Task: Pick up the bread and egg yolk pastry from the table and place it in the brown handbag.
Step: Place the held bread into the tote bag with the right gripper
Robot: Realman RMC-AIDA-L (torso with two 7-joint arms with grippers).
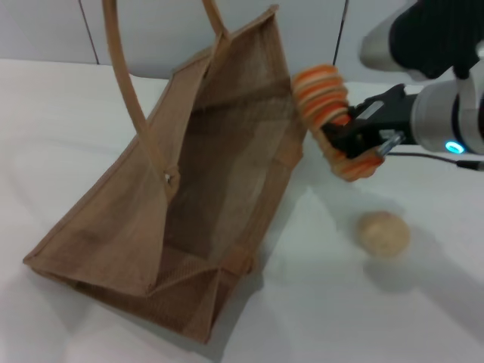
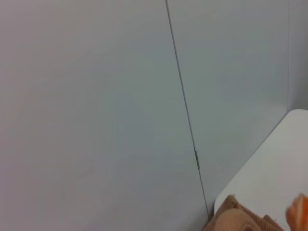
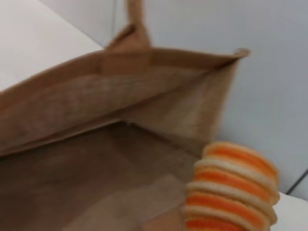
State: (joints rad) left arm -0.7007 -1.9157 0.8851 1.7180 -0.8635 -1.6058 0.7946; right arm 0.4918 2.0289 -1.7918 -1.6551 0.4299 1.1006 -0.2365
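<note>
- The brown handbag (image 1: 189,204) sits on the white tabletop (image 1: 325,310). It leans over to one side, and its open mouth faces the right gripper.
- The inside of the bag can be seen in the head view. Only its woven walls and floor show there, with no food in it.
- One long handle (image 1: 125,83) of the bag loops up high above it.
- The right gripper (image 1: 344,140) is up in the air, just beside the bag's open rim.
- Its dark fingers (image 1: 361,134) are closed tight on the bread (image 1: 333,121). The gripper holds the loaf around its lower half.
- The bread is orange and cream striped. It is lifted off the tabletop and stands nearly upright, with its top end close to the bag's edge.
- In the right wrist view, the bread (image 3: 233,187) is right at the mouth of the bag (image 3: 96,144), still outside it.
- The egg yolk pastry (image 1: 383,234) is a small round tan ball. It lies on the tabletop, below the right gripper and apart from the bag.
- The left gripper does not show. The left wrist view shows mostly a plain grey wall (image 2: 96,96), with a corner of the bag and a bit of the orange bread low down.
</note>
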